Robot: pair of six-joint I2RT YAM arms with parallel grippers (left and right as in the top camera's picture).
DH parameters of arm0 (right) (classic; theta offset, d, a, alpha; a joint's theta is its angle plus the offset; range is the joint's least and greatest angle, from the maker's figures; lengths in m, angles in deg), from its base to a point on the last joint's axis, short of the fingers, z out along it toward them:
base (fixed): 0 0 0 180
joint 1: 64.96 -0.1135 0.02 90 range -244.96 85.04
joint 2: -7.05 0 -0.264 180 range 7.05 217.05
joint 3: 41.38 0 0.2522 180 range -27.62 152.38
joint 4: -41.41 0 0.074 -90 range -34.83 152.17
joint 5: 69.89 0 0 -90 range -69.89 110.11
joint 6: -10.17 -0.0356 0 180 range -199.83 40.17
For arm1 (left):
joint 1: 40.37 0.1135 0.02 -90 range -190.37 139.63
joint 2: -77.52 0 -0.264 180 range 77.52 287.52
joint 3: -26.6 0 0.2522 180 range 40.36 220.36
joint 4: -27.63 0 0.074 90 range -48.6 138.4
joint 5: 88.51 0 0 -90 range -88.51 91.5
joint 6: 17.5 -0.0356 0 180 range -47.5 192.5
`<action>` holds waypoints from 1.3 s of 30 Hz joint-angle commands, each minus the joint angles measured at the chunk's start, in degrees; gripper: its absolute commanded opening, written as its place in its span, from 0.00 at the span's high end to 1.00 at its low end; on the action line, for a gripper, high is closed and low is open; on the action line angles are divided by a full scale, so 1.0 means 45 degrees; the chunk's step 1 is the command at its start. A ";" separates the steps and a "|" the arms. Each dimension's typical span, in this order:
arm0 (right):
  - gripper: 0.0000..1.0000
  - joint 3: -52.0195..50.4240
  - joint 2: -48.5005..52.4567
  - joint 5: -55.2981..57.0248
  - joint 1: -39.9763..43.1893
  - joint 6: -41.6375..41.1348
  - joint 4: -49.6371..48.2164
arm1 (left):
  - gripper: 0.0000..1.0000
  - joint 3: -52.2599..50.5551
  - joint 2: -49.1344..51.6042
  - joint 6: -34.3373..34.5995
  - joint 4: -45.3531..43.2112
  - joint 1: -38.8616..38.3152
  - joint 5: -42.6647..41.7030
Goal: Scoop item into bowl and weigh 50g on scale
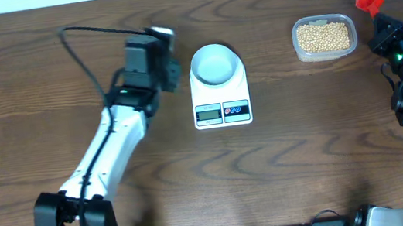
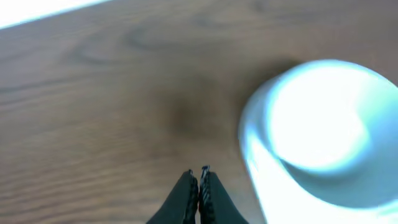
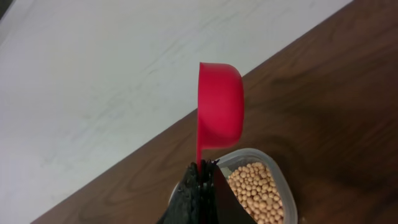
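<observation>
At the table (image 1: 308, 153) edge, the right tool (image 3: 201, 167) pinches the scoop (image 3: 219, 106); beans (image 3: 258, 190) lie just left, nearest this arm.

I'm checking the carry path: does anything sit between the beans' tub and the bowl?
Nothing visible does: only bare table lies between the tub of beans and the bowl on the scale.

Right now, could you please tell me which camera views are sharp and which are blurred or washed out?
Overhead: sharp, evenly lit; the scale shows clearly, its digits too small to read. Left wrist: soft throughout, the bowl blurred and washed out to a pale glow. Right wrist: crisp on the red scoop and the beans.
</observation>
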 commanded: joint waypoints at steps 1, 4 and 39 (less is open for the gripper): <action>0.99 0.0199 -0.0141 0.0107 -0.0005 0.0578 -0.0063 | 0.93 0.0180 0.0151 -0.1137 0.0539 -0.1316 -0.0068; 0.99 0.0199 -0.0131 0.0112 -0.0005 0.0578 -0.0063 | 0.93 0.0175 0.0228 -0.1098 0.1083 -0.2123 -0.0073; 0.99 0.0199 -0.0131 -0.0049 -0.0005 0.1239 0.0573 | 0.93 0.0175 0.2662 -0.2021 0.0661 -0.2715 -0.4833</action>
